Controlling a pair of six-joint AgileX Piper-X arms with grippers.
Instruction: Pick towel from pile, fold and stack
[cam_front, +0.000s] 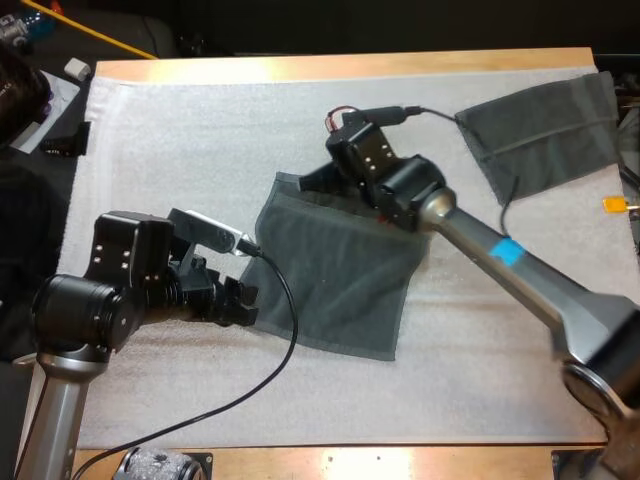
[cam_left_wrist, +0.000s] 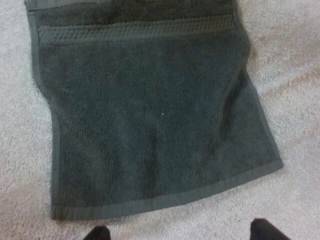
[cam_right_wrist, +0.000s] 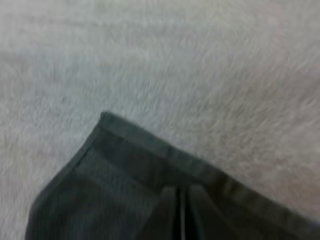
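A dark grey-green towel (cam_front: 335, 265) lies spread flat in the middle of the white mat. My right gripper (cam_front: 312, 182) sits at the towel's far edge, close to its far left corner. In the right wrist view its fingers (cam_right_wrist: 167, 210) press together above the towel (cam_right_wrist: 100, 200) just behind that corner, so the right gripper (cam_right_wrist: 182, 212) is shut and empty. My left gripper (cam_front: 245, 300) hovers above the mat at the towel's left edge. Its two black fingertips (cam_left_wrist: 97, 233) stand wide apart, short of the hem of the towel (cam_left_wrist: 150, 115), so the left gripper (cam_left_wrist: 180, 232) is open.
A second dark towel (cam_front: 545, 130) lies flat at the mat's far right corner. A black cable (cam_front: 285, 330) loops over the mat in front of my left arm. Small items sit beyond the table's far left corner.
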